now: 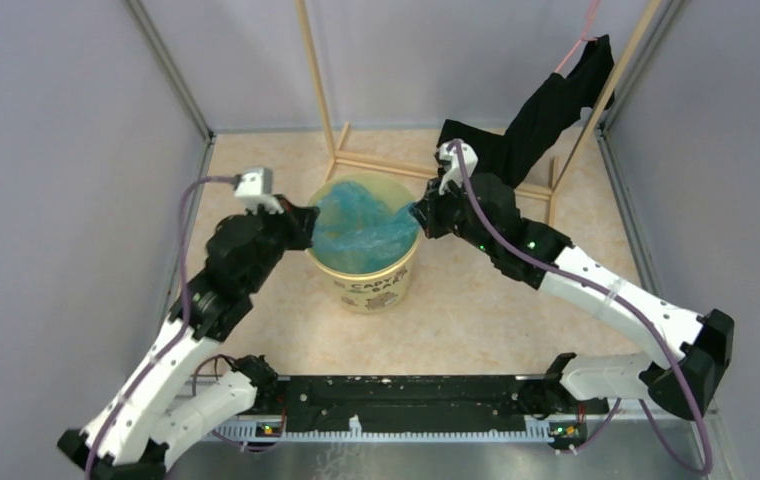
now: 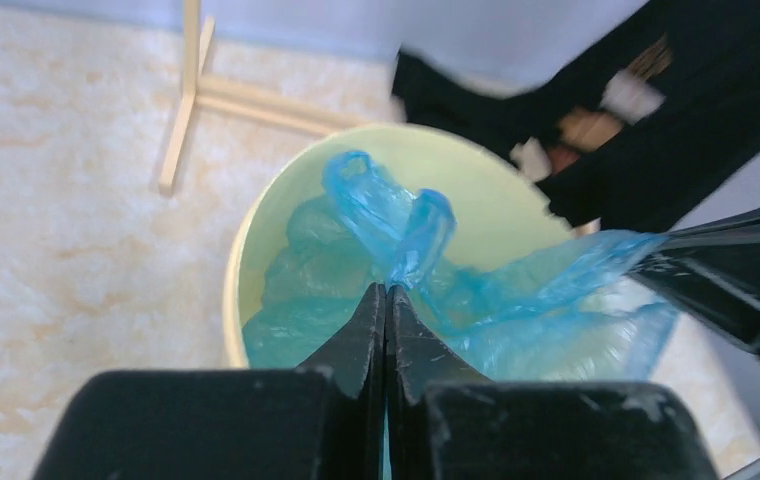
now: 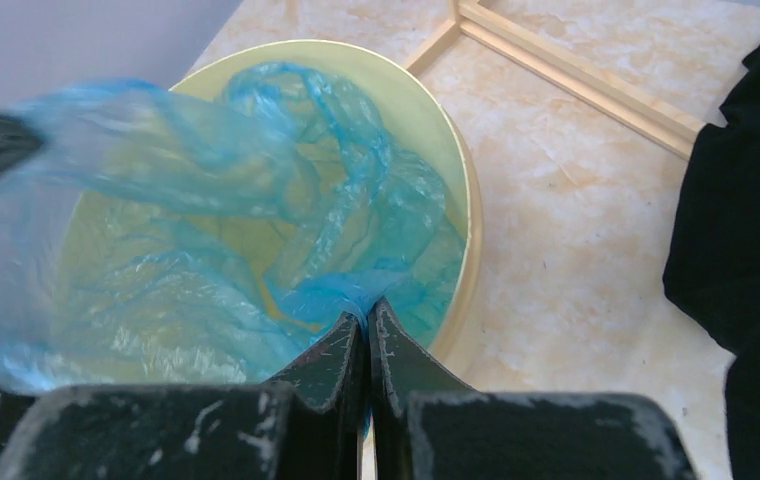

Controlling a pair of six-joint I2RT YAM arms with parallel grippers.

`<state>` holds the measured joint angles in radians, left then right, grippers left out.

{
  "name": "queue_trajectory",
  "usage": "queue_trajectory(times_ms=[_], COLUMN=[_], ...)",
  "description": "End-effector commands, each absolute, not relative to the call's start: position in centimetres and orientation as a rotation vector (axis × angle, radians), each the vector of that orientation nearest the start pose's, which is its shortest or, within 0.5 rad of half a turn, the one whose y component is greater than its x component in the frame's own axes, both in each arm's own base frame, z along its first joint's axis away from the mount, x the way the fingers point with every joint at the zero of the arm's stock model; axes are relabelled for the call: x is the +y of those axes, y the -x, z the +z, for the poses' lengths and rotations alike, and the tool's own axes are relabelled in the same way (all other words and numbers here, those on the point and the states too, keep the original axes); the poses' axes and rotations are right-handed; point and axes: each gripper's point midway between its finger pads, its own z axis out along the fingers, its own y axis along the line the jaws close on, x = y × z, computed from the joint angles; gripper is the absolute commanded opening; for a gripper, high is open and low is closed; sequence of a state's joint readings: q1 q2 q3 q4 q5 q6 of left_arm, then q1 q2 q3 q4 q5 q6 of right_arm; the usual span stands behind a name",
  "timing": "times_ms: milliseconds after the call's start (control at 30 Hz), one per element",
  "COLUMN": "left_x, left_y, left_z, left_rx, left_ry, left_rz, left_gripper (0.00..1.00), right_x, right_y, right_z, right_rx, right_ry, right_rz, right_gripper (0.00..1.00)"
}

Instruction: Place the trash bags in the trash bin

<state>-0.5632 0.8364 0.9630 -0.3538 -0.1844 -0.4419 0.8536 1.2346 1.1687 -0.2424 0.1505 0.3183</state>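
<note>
The yellow-tan trash bin stands mid-table, lettering on its near side. The wrinkly light-blue trash bag lies spread across the bin's mouth and sags inside. My left gripper is at the bin's left rim, shut on the bag's edge. My right gripper is at the right rim, shut on the opposite edge. In the left wrist view the bin's yellow interior shows beyond the film. In the right wrist view the bin's rim curves right of the jaws.
A light wooden frame stands behind the bin, with a black cloth garment hanging from it at the back right. Grey walls close in on both sides. A black rail runs along the near edge.
</note>
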Motion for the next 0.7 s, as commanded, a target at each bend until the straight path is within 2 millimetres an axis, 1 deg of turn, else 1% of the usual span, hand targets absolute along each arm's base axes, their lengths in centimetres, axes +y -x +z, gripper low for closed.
queue_trajectory(times_ms=[0, 33, 100, 133, 200, 267, 367, 433, 467, 500, 600, 667], left_x=[-13.3, -13.4, -13.7, -13.8, -13.8, -13.9, -14.3, -14.2, -14.0, -13.9, -13.9, -14.1], left_y=[-25.3, -24.8, -24.1, -23.9, -23.5, -23.1, -22.8, -22.7, -22.7, -22.6, -22.3, -22.1], left_z=[33.5, 33.0, 32.1, 31.6, 31.7, 31.9, 31.7, 31.3, 31.1, 31.1, 30.9, 30.8], left_rx=[1.633, 1.622, 1.609, 1.609, 1.591, 1.584, 1.594, 1.616, 1.626, 1.632, 1.639, 1.644], left_ry=[0.178, 0.193, 0.212, 0.217, 0.226, 0.222, 0.210, 0.212, 0.211, 0.208, 0.204, 0.204], left_rz=[-0.657, -0.695, -0.760, -0.780, -0.808, -0.833, -0.858, -0.842, -0.829, -0.822, -0.832, -0.850], left_gripper=[0.00, 0.00, 0.00, 0.01, 0.01, 0.01, 0.01, 0.02, 0.02, 0.02, 0.03, 0.03], right_x=[28.0, 28.0, 28.3, 28.6, 29.2, 29.3, 28.6, 28.3, 28.3, 28.3, 28.7, 28.7], right_y=[-26.5, -26.2, -25.4, -24.9, -24.1, -23.5, -23.0, -22.4, -22.1, -21.8, -21.2, -21.4], right_z=[33.2, 32.7, 32.2, 32.0, 31.8, 31.9, 32.0, 32.1, 32.0, 31.8, 31.2, 30.8], right_rx=[1.800, 1.809, 1.821, 1.829, 1.846, 1.866, 1.902, 1.926, 1.941, 1.953, 1.976, 1.973], right_ry=[0.281, 0.265, 0.229, 0.219, 0.219, 0.208, 0.119, 0.049, 0.024, -0.002, -0.064, -0.080], right_rz=[0.741, 0.771, 0.846, 0.889, 0.960, 0.999, 1.023, 1.067, 1.094, 1.120, 1.177, 1.171], right_gripper=[0.00, 0.00, 0.01, 0.05, 0.12, 0.23, 0.45, 0.58, 0.62, 0.64, 0.66, 0.66])
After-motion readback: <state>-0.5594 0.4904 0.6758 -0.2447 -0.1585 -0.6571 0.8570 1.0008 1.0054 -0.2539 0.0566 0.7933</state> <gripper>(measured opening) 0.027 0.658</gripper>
